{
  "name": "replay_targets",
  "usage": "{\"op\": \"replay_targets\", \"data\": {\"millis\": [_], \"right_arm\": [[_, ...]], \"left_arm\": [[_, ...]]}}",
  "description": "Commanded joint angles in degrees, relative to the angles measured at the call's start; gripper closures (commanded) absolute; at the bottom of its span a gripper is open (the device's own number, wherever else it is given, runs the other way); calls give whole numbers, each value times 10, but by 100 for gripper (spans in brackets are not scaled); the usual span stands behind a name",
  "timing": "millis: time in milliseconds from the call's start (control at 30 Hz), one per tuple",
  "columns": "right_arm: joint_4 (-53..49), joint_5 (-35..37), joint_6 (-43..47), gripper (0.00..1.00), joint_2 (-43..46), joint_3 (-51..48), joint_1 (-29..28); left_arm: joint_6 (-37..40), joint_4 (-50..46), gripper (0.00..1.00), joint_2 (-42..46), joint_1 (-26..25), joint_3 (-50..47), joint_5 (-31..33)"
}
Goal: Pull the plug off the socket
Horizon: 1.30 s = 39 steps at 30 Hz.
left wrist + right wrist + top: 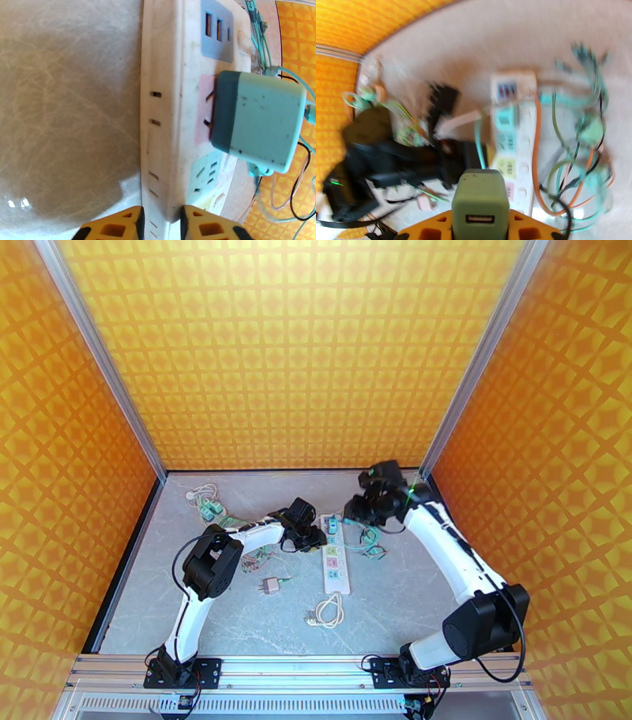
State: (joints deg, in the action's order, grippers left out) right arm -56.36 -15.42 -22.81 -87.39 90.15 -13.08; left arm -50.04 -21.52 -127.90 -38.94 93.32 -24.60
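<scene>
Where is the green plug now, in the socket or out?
Out. The right gripper is shut on the green plug, and the right wrist view shows it held apart from the socket.

Bright warm light, small glare spots on the table (59, 98), right wrist view heavily motion-blurred

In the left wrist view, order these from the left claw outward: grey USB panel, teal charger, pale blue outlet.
1. Pale blue outlet, just ahead of the left claw.
2. Teal charger, midway, on the right.
3. Grey USB panel, at the far end of the power strip.
</scene>
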Motion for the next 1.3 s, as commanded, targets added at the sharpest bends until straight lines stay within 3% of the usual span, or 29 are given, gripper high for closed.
{"op": "replay_targets", "data": {"millis": [0, 200, 533, 933, 1267], "right_arm": [[-9, -3, -1, 74, 3, 41, 16], [53, -28, -50, 75, 2, 65, 53], [81, 123, -64, 76, 0, 106, 145], [132, 303, -61, 74, -71, -22, 198], [140, 319, -93, 72, -154, -95, 232]], "left_arm": [[14, -78, 69, -20, 4, -14, 18], [14, -73, 69, -16, 4, -20, 17], [15, -66, 69, -6, 4, -34, 17], [24, -72, 63, 27, 4, -31, 17], [49, -78, 50, 80, 3, -27, 17]]}}
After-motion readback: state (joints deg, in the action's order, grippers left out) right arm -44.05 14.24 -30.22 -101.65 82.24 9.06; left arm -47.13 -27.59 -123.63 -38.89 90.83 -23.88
